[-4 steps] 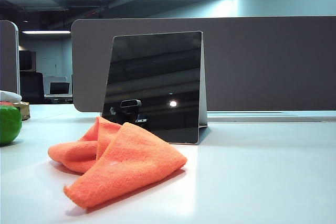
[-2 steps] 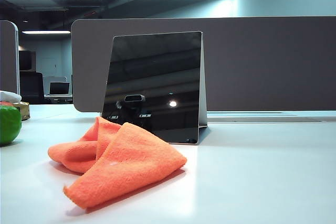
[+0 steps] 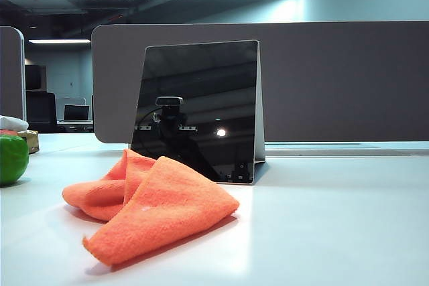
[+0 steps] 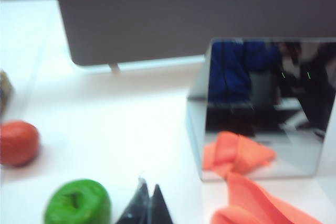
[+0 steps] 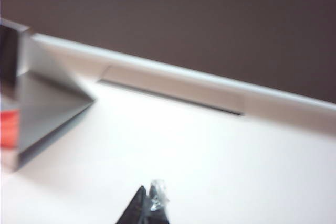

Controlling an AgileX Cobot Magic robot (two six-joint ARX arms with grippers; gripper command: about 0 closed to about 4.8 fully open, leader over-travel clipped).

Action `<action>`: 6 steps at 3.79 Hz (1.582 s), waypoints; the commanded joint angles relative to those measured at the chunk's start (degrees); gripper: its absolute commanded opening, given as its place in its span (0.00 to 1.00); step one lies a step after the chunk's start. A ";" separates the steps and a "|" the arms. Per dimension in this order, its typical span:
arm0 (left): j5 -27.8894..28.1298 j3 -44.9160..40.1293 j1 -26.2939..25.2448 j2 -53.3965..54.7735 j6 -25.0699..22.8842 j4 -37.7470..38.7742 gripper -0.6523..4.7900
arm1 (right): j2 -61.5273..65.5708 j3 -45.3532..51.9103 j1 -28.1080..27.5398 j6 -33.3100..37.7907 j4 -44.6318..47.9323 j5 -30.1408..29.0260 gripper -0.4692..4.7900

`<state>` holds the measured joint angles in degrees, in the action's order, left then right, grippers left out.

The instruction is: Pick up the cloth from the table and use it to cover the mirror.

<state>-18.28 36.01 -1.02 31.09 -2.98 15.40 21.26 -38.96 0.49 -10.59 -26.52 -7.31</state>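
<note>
The orange cloth (image 3: 157,209) lies crumpled on the white table (image 3: 335,219), just in front of the standing mirror (image 3: 198,108). In the exterior view neither gripper shows directly. In the left wrist view my left gripper (image 4: 148,188) is shut and empty above the table, short of the mirror (image 4: 262,103) and to one side of the cloth (image 4: 262,205). In the right wrist view my right gripper (image 5: 149,190) is shut and empty over bare table, beside the mirror's wedge stand (image 5: 42,98).
A dark grey partition panel (image 3: 335,78) stands behind the mirror. A green fruit-like object (image 4: 77,203) lies close to my left gripper, with a red one (image 4: 18,142) beyond it. The green one (image 3: 12,159) sits at the table's far left.
In the mirror's face the dark reflection of the robot has risen and grown larger. The cloth and the mirror have stayed put.
</note>
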 commanded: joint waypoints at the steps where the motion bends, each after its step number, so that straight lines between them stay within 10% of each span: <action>1: -13.81 1.81 11.39 28.02 -7.85 -0.74 0.11 | 45.97 -7.39 28.28 2.99 8.94 -33.40 0.08; 2: -16.48 1.79 11.37 35.45 -13.53 -6.01 0.18 | 61.48 -7.39 58.47 30.29 25.33 17.35 0.32; 3: -16.50 1.81 11.37 35.47 -13.53 -5.57 0.38 | 63.08 -7.41 57.94 30.29 27.45 19.91 0.40; 5: -16.41 1.81 11.37 35.47 -13.55 -5.20 0.41 | 65.81 -9.09 54.23 30.29 28.74 4.59 0.58; 6: -16.44 1.81 11.37 35.47 -13.53 -5.20 0.41 | 68.87 -9.07 73.20 34.21 19.43 19.43 0.66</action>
<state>-34.44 37.58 10.35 66.67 -16.27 10.50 89.36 -47.83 73.54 23.11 -8.80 11.97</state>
